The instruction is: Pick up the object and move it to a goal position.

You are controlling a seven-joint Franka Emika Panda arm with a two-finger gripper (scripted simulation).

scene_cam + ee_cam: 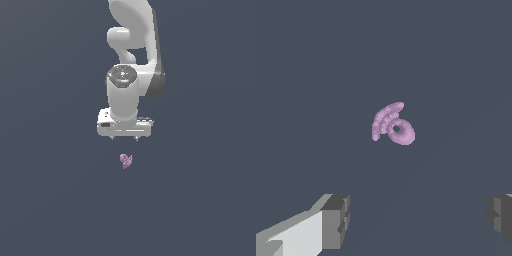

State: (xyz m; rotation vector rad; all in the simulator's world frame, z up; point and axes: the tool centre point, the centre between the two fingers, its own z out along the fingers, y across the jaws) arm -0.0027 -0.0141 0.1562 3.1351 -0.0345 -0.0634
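The object [126, 161] is a tiny pink-purple lumpy item with a ridged lobe and a small ring-like part, lying on the flat dark grey surface. In the wrist view the object [393, 125] sits near the middle of the picture, apart from both fingers. My white gripper [124, 137] hangs above the surface, just behind the object in the exterior view. Its jaws are spread wide and empty; in the wrist view the gripper [418, 220] shows two dark finger pads [336, 220] far apart, with nothing between them.
The white arm [131, 60] rises behind the gripper toward the top of the exterior view. The dark grey surface [55, 200] stretches in every direction around the object.
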